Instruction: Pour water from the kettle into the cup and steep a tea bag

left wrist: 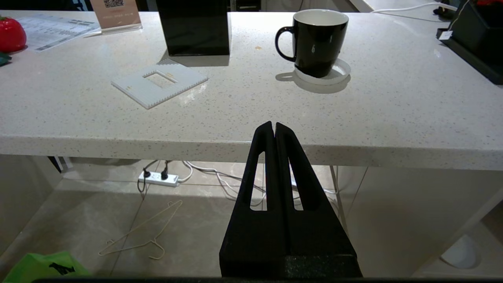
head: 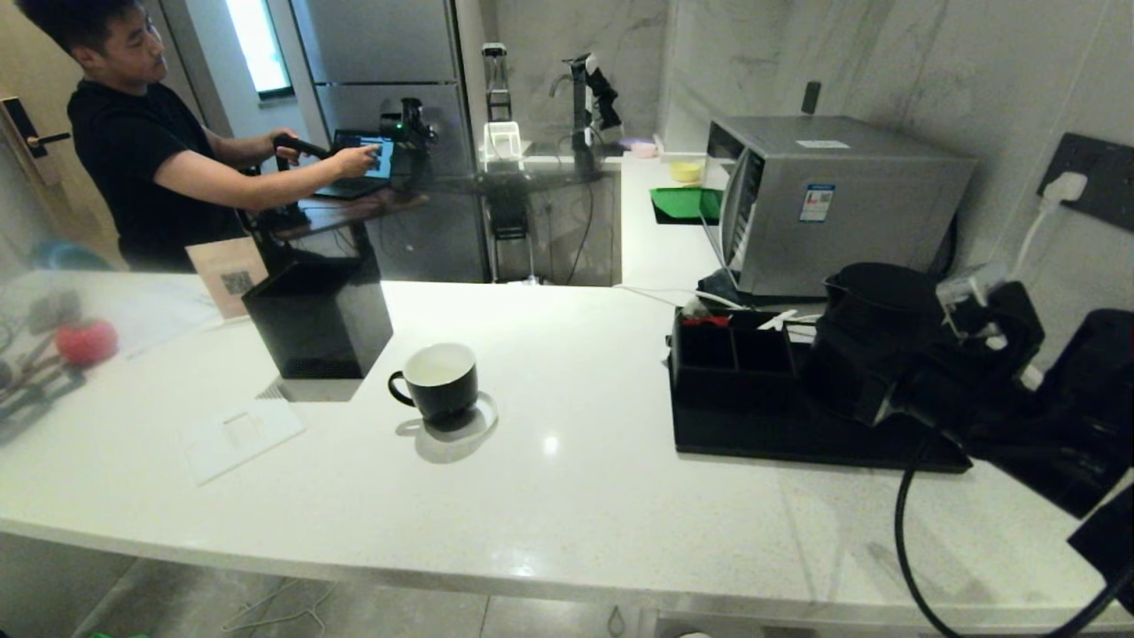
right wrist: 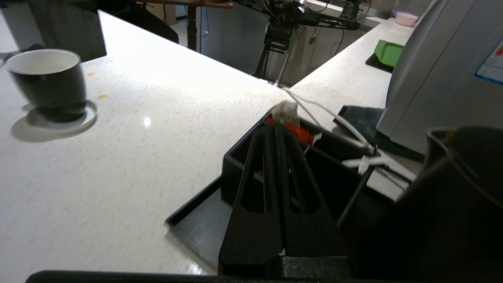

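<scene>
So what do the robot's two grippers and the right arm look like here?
Both the left gripper and right gripper are matte black, with two long tapering fingers, each with a slot cut through. The right arm is bulky black, trailing a thick black cable.

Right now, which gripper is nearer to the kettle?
Right. The right gripper is shut over the black tray, with the kettle right beside it. The left gripper, shut, hangs off the counter's front edge, short of the cup.
</scene>
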